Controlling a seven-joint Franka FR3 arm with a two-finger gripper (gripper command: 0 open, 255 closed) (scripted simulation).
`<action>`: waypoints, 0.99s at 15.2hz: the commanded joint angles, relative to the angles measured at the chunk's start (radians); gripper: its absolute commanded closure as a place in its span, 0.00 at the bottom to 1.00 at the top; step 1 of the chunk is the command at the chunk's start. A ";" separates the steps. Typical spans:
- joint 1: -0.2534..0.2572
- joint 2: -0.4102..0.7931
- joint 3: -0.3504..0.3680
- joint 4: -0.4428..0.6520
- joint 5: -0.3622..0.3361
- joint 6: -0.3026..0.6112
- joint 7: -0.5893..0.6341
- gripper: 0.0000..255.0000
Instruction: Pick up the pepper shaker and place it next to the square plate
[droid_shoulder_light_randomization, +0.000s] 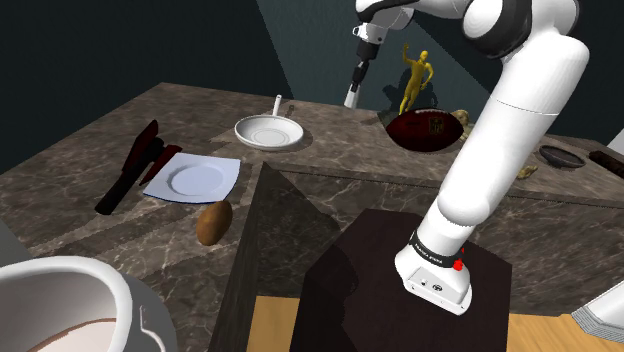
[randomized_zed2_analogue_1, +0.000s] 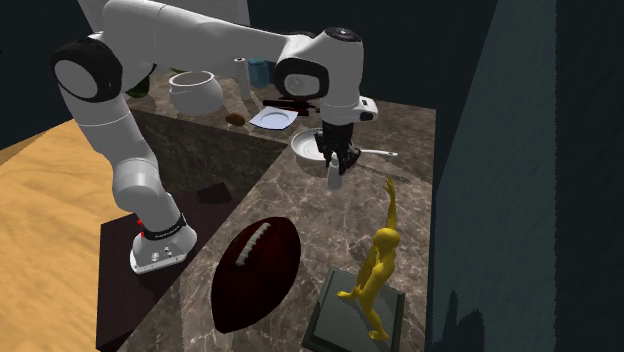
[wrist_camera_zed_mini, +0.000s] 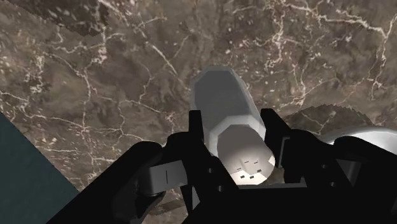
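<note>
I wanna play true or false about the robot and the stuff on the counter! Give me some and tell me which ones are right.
1. The gripper is holding the pale grey shaker between its fingers. True.
2. The shaker stands right beside the square plate. False: it is up in the gripper, away from the plate and nearer the statue.
3. A dark red football lies on the counter. True.
4. The little statue of a person is blue. False: it is yellow.
</note>
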 joint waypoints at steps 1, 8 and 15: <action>0.000 0.002 0.000 0.027 0.000 -0.026 0.003 1.00; -0.002 0.007 -0.002 0.127 0.001 -0.121 0.009 1.00; 0.026 -0.042 0.022 0.130 -0.026 -0.161 0.068 1.00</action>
